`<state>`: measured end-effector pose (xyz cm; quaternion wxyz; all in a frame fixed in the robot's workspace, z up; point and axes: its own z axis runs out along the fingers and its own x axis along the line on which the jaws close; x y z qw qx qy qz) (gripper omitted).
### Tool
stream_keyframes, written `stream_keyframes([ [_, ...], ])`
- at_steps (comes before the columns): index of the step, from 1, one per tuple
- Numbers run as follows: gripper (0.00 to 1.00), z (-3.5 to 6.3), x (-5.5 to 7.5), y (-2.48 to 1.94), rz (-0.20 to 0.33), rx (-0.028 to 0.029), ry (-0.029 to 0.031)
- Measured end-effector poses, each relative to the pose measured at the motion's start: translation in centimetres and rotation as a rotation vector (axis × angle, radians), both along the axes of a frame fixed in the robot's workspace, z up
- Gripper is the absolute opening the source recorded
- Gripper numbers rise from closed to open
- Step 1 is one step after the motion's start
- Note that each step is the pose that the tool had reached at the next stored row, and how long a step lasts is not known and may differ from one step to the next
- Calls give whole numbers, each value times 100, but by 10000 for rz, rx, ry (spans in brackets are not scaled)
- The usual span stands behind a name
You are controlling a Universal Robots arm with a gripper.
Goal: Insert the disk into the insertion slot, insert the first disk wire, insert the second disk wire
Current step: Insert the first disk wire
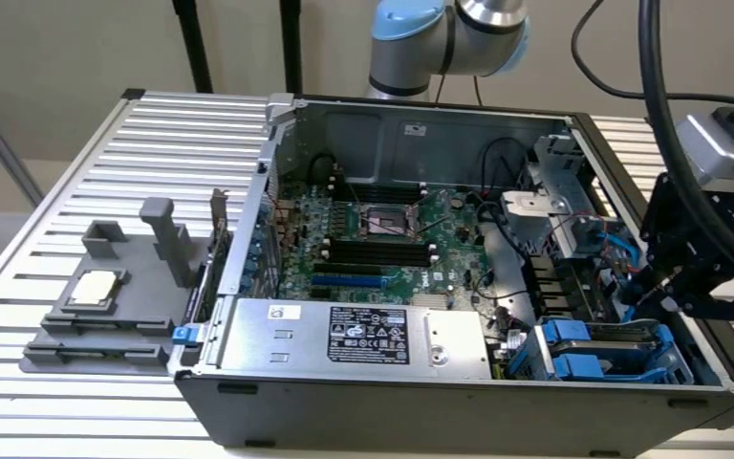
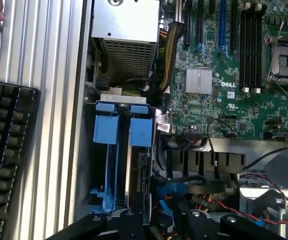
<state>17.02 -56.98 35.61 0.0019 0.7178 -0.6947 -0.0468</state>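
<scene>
One disk [image 2: 141, 162] sits in the insertion slot [image 2: 140, 100]

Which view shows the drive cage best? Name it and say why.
The wrist view: the drive cage sits close, its blue rails seen lengthwise. The exterior view shows it farther off, in a corner of the case.

blue-framed disk [image 2: 141, 160], standing on edge, seated in grey metal insertion slot [image 2: 125, 167]

Exterior high oblique, wrist close overhead, sharing insertion slot [image 1: 600, 350]
</scene>
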Motion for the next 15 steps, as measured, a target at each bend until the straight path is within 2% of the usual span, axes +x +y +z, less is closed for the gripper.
stream_keyframes([
  [2,31,-28,-9,19,4,-16,0],
  [3,25,-34,-14,24,12,-21,0],
  [10,25,-40,-19,56,86,-56,0],
  [11,33,-40,-19,64,95,-65,0],
  [12,33,-41,-19,71,105,-71,0],
  [13,38,-41,-19,78,115,-77,0],
  [15,38,-41,-20,91,142,-86,0],
])
